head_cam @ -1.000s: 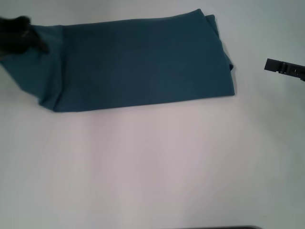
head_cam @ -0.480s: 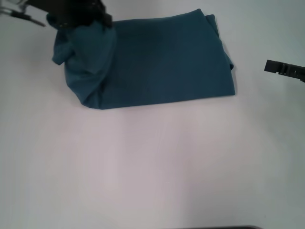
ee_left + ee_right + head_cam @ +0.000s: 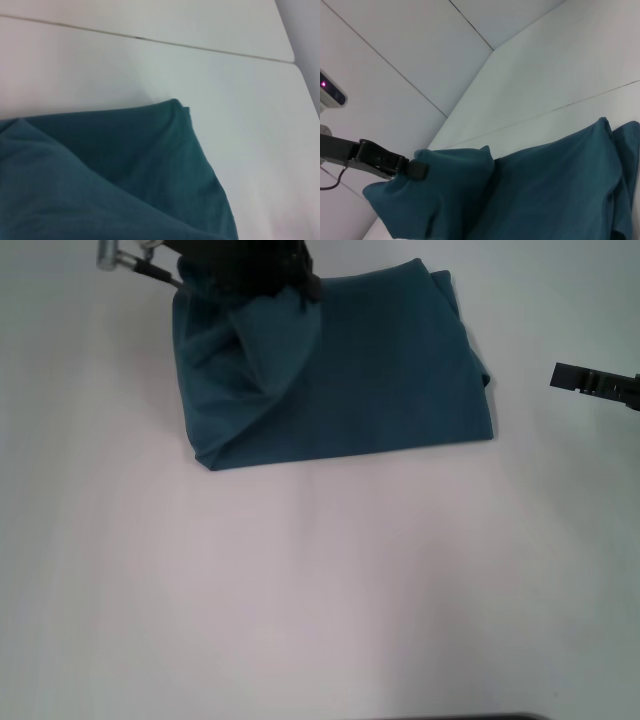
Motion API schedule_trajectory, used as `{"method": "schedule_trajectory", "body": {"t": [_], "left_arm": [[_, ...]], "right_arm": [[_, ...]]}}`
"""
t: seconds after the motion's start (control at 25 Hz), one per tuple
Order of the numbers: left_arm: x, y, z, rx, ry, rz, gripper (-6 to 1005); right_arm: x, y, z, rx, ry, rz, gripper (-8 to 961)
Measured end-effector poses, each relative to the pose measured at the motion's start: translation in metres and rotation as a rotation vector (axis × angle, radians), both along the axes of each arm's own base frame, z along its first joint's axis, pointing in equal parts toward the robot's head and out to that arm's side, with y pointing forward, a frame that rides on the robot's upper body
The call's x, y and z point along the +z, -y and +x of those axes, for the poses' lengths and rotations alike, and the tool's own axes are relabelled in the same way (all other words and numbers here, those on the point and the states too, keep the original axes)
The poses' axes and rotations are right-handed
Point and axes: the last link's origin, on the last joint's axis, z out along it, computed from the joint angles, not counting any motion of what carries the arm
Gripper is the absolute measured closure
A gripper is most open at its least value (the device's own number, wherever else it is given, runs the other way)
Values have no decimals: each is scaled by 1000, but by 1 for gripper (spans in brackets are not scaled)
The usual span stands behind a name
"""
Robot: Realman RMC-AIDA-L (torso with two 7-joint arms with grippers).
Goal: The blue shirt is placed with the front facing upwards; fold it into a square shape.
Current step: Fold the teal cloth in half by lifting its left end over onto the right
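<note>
The blue shirt point(image 3: 380, 380) lies on the white table point(image 3: 320, 590) as a wide folded band, plain side up, with no print or collar showing. Its left end is lifted and draped in loose folds over the middle part. My left gripper point(image 3: 285, 285) hangs above the band's far edge, shut on that raised end. The right wrist view shows the left gripper point(image 3: 416, 170) pinching the bunched cloth of the shirt point(image 3: 545, 190). In the left wrist view a large part of the shirt point(image 3: 110, 170) shows. My right gripper point(image 3: 598, 383) hovers off the shirt's right side, apart from it.
Bare white tabletop stretches in front of the shirt and to its left. A thin seam point(image 3: 150, 40) crosses the table behind the shirt. Pale wall panels stand behind the table, with a small lit device point(image 3: 330, 90) on my left arm in front of them.
My left gripper has travelled right from the far left edge, carrying the shirt's left end up and over the band. The band's footprint is shorter on the left. The right arm has stayed put.
</note>
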Motion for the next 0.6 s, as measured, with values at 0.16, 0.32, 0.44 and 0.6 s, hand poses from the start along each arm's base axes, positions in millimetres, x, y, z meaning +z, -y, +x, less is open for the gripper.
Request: {"method": "schedule_trajectory", "body": {"t": [0.16,0.32,0.44,0.6], "left_arm": [[-2,-1,5,-24,-26,-3,932],[14,-2,-12,10,-28,14,931],[37,-3,-38,36,-72,33,931],[79,-4,-84,106,-159,98,931]], "right_arm": [[0,0,0,-2,-2,-1,109],[-1,0,0,-4,-3,-2,110],[-1,1,0,-4,-3,-4,111],[0,1,0,-4,-3,-4,112]]}}
